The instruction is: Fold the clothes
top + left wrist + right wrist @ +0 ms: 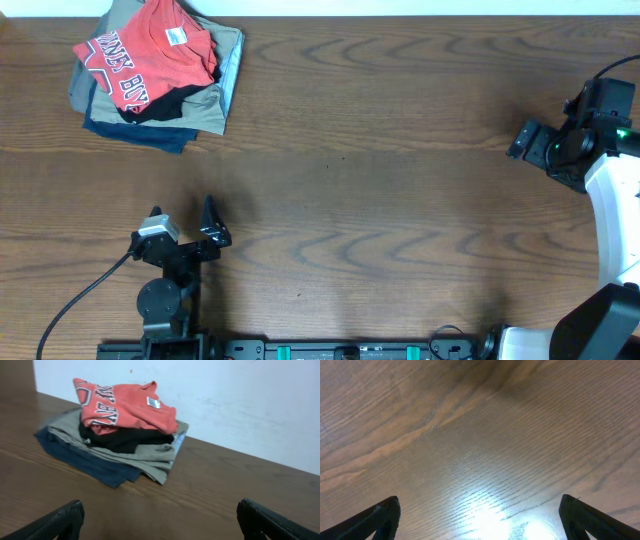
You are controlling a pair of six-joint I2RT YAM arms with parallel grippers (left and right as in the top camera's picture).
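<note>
Left end effector (pixel 182 213) gaping, empty; right end effector (pixel 480 519) likewise, well away. The coral-red T-shirt (pixel 150 52) tops a stack in the surface's (pixel 400 180) far-left corner - pinch too deep and the black garment (pixel 172 103) probably lifts too.

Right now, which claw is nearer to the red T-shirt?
Left. The left claw faces the red T-shirt from the near table edge; the right claw hangs far off at the opposite side.

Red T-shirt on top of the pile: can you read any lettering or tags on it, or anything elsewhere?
Coral-red T-shirt, chest lettering: navy-and-white block letters, folded over and blurred; no whole word readable.
White neck tag: too small to read.
No other text in view.
</note>
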